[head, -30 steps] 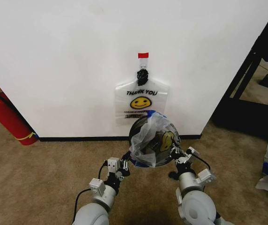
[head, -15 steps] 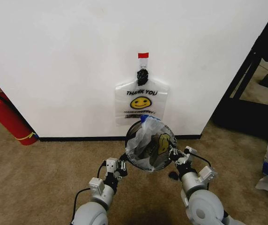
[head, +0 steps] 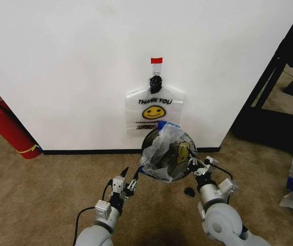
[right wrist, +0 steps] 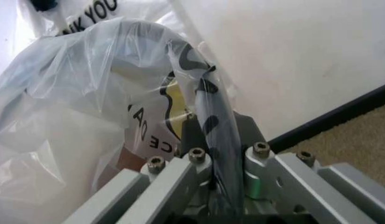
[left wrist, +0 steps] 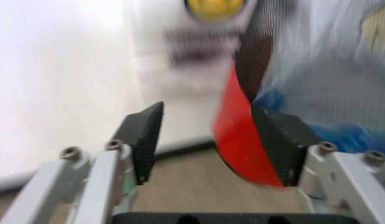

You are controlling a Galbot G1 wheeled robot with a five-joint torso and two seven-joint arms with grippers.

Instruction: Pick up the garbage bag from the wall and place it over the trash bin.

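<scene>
Two grippers are seen at the small round black mesh trash bin (head: 165, 156), which is held up off the beige carpet (head: 49, 189) just in front of the plain white wall (head: 64, 66) with its black baseboard. The thin see-through plastic garbage bag (head: 159, 148), with dark lettering and a blue patch at its upper edge, is draped over the bin's mouth, bunched toward the left side and sagging into the opening. A second printed bag with a yellow smiling face (head: 154, 111) hangs flat from the black hook (head: 155, 83) below a small red tape tab (head: 157, 60).

The right gripper (head: 193, 165) is held at the bin's right rim; in the right wrist view its fingers (right wrist: 208, 163) are seen closed on a twisted strip of the bag (right wrist: 86, 116), pinching it at the rim. The left gripper (head: 128, 179) is placed low at the bin's left side, just beside the bag's hanging edge. In the left wrist view its fingers (left wrist: 146, 140) are spread wide with nothing between them, and the bin's red base (left wrist: 239, 140) is seen close to one pad.

The step in hand is judged to be the fitting of the bag over the rim, with the pick from the wall done. The right side appears seated, while the left side looks loose. For the next move, a grasp of the slack left edge would be called for, and a pull outward and down over the rim.

A red fire extinguisher (head: 5, 128) is leaned at the wall well apart to the left.
</scene>
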